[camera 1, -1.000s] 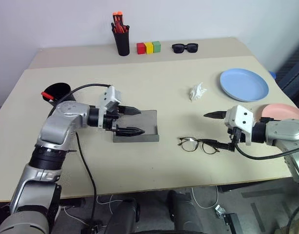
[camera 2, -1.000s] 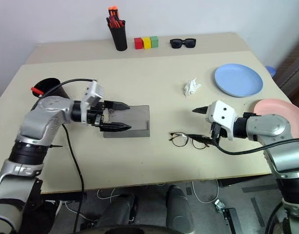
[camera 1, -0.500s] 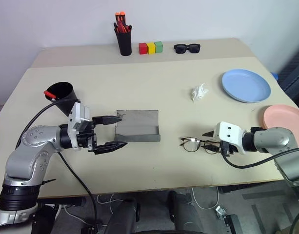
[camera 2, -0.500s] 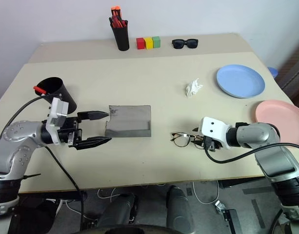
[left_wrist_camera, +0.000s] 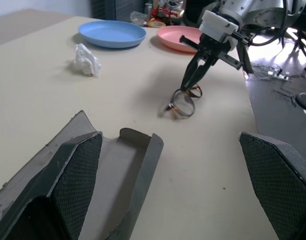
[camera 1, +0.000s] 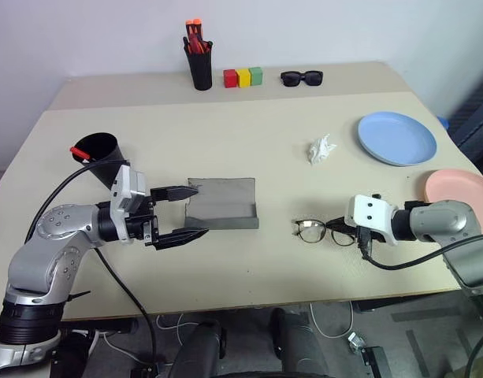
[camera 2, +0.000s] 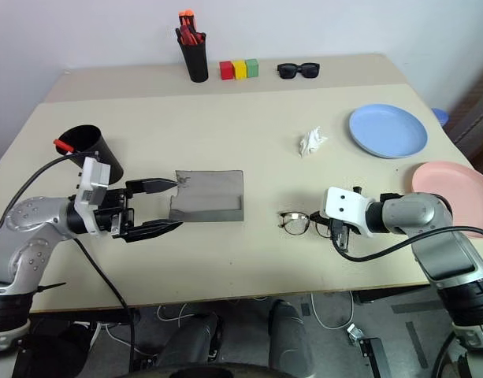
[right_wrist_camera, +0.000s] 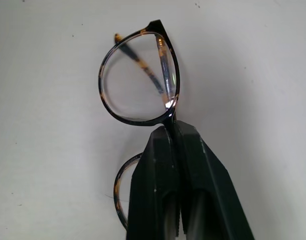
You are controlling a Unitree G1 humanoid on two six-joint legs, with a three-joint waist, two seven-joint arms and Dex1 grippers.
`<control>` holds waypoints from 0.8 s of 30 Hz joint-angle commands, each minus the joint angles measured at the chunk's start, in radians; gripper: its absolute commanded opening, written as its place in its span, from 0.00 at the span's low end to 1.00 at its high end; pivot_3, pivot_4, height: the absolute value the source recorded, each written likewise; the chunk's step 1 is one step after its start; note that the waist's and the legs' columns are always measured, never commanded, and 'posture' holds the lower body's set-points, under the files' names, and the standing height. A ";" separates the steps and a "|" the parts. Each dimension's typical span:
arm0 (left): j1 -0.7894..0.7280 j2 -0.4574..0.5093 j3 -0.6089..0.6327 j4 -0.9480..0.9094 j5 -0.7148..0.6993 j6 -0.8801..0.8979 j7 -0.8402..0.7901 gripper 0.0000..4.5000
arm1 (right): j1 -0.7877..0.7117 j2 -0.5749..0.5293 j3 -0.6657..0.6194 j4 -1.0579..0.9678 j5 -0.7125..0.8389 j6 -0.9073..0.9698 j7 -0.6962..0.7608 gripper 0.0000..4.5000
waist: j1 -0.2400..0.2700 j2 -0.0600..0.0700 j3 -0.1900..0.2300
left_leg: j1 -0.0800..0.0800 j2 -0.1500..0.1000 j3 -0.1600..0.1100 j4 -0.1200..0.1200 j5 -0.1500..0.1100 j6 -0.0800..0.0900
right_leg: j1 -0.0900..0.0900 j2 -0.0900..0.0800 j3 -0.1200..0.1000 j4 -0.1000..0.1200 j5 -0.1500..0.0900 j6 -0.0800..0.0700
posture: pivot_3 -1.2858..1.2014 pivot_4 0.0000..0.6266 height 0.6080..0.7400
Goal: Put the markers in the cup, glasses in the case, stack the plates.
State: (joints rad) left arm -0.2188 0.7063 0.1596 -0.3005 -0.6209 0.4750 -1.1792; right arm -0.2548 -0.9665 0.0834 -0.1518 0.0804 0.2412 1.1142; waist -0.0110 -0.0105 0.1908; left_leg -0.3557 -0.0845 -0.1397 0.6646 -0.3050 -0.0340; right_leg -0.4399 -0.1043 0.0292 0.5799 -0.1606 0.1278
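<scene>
Spreading under everything: the beige counter, carrying all the things below.
Plates: the light blue plate lies flat at the far right of the counter; the pink plate lies nearer, at the right edge, apart from the blue one.
Case: the grey case lies open at mid-counter.
Cup: the black cup stands at the left, a red-ended marker leaning in it.
Left pincer: jaws wide, holding nothing, just left of the case, tips pointing at it.
Glasses: the glasses lie right of the case, well apart from it.
Right pincer: jaws pinched together on the bridge of the glasses.
</scene>
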 commanded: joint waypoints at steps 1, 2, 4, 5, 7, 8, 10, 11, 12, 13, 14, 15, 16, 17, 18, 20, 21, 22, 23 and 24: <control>0.001 0.020 0.011 -0.021 -0.022 -0.002 -0.001 1.00 | -0.020 -0.006 0.003 -0.020 -0.004 0.009 0.005 0.01 | 0.000 0.000 0.000 | 0.000 0.000 0.000 0.000 0.000 0.000 | 0.000 0.000 0.000 0.000 0.000 0.000 | 0.52 0.24 1.00; 0.005 0.022 0.014 -0.022 -0.025 0.001 0.000 1.00 | -0.021 -0.006 0.003 -0.021 -0.004 0.010 0.006 0.01 | 0.000 0.000 0.000 | 0.000 0.000 0.000 0.000 0.000 0.000 | 0.000 0.000 0.000 0.000 0.000 0.000 | 0.52 0.24 1.00; 0.017 0.027 0.028 -0.021 -0.032 0.004 0.001 1.00 | -0.025 -0.003 0.003 -0.029 0.004 0.018 0.008 0.01 | 0.000 0.000 0.000 | 0.000 0.000 0.000 0.000 0.000 0.000 | 0.000 0.000 0.000 0.000 0.000 0.000 | 0.52 0.24 1.00; 0.022 0.028 0.045 -0.021 -0.048 0.019 0.012 1.00 | -0.035 0.008 -0.002 -0.033 0.015 0.021 0.002 0.01 | 0.000 0.000 0.000 | 0.000 0.000 0.000 0.000 0.000 0.000 | 0.000 0.000 0.000 0.000 0.000 0.000 | 0.52 0.24 1.00; 0.034 0.034 0.084 -0.023 -0.069 0.034 0.036 1.00 | -0.074 0.038 -0.015 -0.038 0.038 0.038 -0.016 0.01 | -0.004 0.000 0.000 | 0.000 0.000 0.000 0.000 0.000 0.000 | 0.000 0.000 0.000 0.000 0.000 0.000 | 0.52 0.24 1.00; 0.042 0.041 0.098 -0.023 -0.073 0.036 0.039 1.00 | -0.092 0.051 -0.020 -0.040 0.048 0.042 -0.021 0.01 | -0.004 0.000 0.000 | 0.000 0.001 0.000 0.000 0.000 0.000 | 0.000 0.000 0.000 0.000 0.000 0.000 | 0.52 0.24 1.00; 0.078 0.065 0.142 -0.019 -0.076 0.039 0.043 1.00 | -0.169 0.121 -0.039 -0.061 0.113 0.090 -0.049 0.01 | -0.009 0.000 0.000 | 0.000 0.003 0.000 0.000 0.000 0.000 | 0.000 0.001 0.000 0.000 0.000 0.000 | 0.52 0.24 1.00; 0.101 0.077 0.166 -0.016 -0.073 0.036 0.047 1.00 | -0.221 0.171 -0.046 -0.070 0.150 0.117 -0.073 0.01 | -0.011 0.000 0.000 | 0.001 0.005 0.001 -0.001 0.000 0.000 | -0.001 0.002 0.000 0.000 0.000 -0.001 | 0.52 0.24 1.00; 0.121 0.086 0.184 -0.014 -0.070 0.032 0.049 1.00 | -0.266 0.220 -0.050 -0.076 0.178 0.141 -0.101 0.01 | -0.013 0.000 0.000 | 0.000 0.006 0.001 -0.001 0.000 0.000 | -0.001 0.002 0.000 0.000 0.001 -0.001 | 0.52 0.24 1.00; 0.136 0.093 0.197 -0.013 -0.069 0.029 0.051 1.00 | -0.303 0.264 -0.049 -0.078 0.196 0.164 -0.126 0.01 | -0.015 0.001 0.000 | 0.001 0.007 0.002 -0.001 0.000 0.000 | -0.002 0.003 0.000 0.000 0.001 -0.002 | 0.52 0.24 1.00; 0.148 0.095 0.209 -0.014 -0.071 0.030 0.059 1.00 | -0.340 0.316 -0.039 -0.082 0.210 0.183 -0.152 0.01 | -0.010 0.001 0.000 | 0.000 0.008 0.002 -0.001 0.000 0.000 | -0.002 0.004 0.000 0.000 0.001 -0.002 | 0.52 0.24 1.00; 0.157 0.096 0.217 -0.015 -0.075 0.032 0.066 1.00 | -0.372 0.363 -0.027 -0.083 0.219 0.196 -0.178 0.01 | -0.008 0.000 0.000 | 0.000 0.008 0.002 -0.002 0.000 0.000 | -0.002 0.004 0.000 0.000 0.001 -0.003 | 0.52 0.24 1.00; 0.168 0.098 0.223 -0.019 -0.073 0.032 0.070 1.00 | -0.407 0.421 -0.009 -0.076 0.219 0.207 -0.216 0.01 | -0.004 0.000 0.000 | 0.000 0.009 0.001 -0.002 0.000 0.000 | -0.002 0.005 0.000 0.000 0.001 -0.003 | 0.52 0.24 1.00; 0.178 0.099 0.226 -0.024 -0.071 0.031 0.074 1.00 | -0.434 0.471 0.008 -0.070 0.218 0.220 -0.247 0.01 | 0.000 0.000 0.000 | 0.000 0.009 0.001 -0.002 0.000 0.000 | -0.002 0.005 0.000 0.000 0.002 -0.003 | 0.52 0.24 1.00; 0.183 0.101 0.225 -0.028 -0.069 0.030 0.077 1.00 | -0.450 0.500 0.016 -0.064 0.216 0.229 -0.265 0.01 | 0.002 0.000 0.000 | 0.000 0.009 0.001 -0.002 0.000 0.000 | -0.002 0.005 0.000 0.000 0.002 -0.003 | 0.52 0.24 1.00; 0.188 0.096 0.227 -0.039 -0.074 0.029 0.092 1.00 | -0.473 0.579 0.057 -0.051 0.196 0.232 -0.314 0.01 | 0.004 0.000 0.000 | -0.001 0.008 0.000 -0.001 0.000 -0.001 | -0.002 0.005 0.000 -0.001 0.002 -0.003 | 0.52 0.24 1.00; 0.190 0.094 0.228 -0.044 -0.078 0.031 0.098 1.00 | -0.480 0.604 0.074 -0.045 0.182 0.227 -0.332 0.01 | 0.003 0.000 0.000 | -0.001 0.008 0.000 -0.001 0.000 -0.001 | -0.003 0.005 0.000 -0.001 0.002 -0.003 | 0.52 0.24 1.00; 0.194 0.093 0.228 -0.053 -0.082 0.035 0.104 1.00 | -0.480 0.642 0.093 -0.039 0.185 0.233 -0.348 0.01 | 0.001 0.000 0.000 | -0.001 0.008 0.000 -0.001 0.000 -0.001 | -0.003 0.005 0.000 -0.001 0.002 -0.004 | 0.52 0.24 1.00; 0.194 0.092 0.225 -0.060 -0.085 0.038 0.110 1.00 | -0.478 0.663 0.101 -0.034 0.190 0.237 -0.355 0.01 | -0.002 0.000 0.000 | -0.001 0.008 0.000 -0.001 0.000 -0.001 | -0.003 0.005 0.000 0.000 0.002 -0.004 | 0.52 0.24 1.00; 0.198 0.090 0.222 -0.069 -0.086 0.038 0.116 1.00 | -0.470 0.680 0.146 -0.014 0.145 0.211 -0.374 0.01 | -0.005 0.000 0.000 | 0.000 0.008 0.000 -0.002 -0.001 -0.002 | -0.004 0.005 0.000 0.000 0.002 -0.004 | 0.52 0.24 1.00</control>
State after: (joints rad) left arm -0.0246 0.7932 0.3607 -0.3306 -0.6881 0.5184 -1.0727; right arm -0.7114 -0.3012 0.1997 -0.1685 0.2545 0.4725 0.7682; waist -0.0162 -0.0104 0.1908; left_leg -0.3559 -0.0763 -0.1389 0.6625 -0.3057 -0.0357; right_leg -0.4440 -0.0989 0.0288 0.5801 -0.1582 0.1237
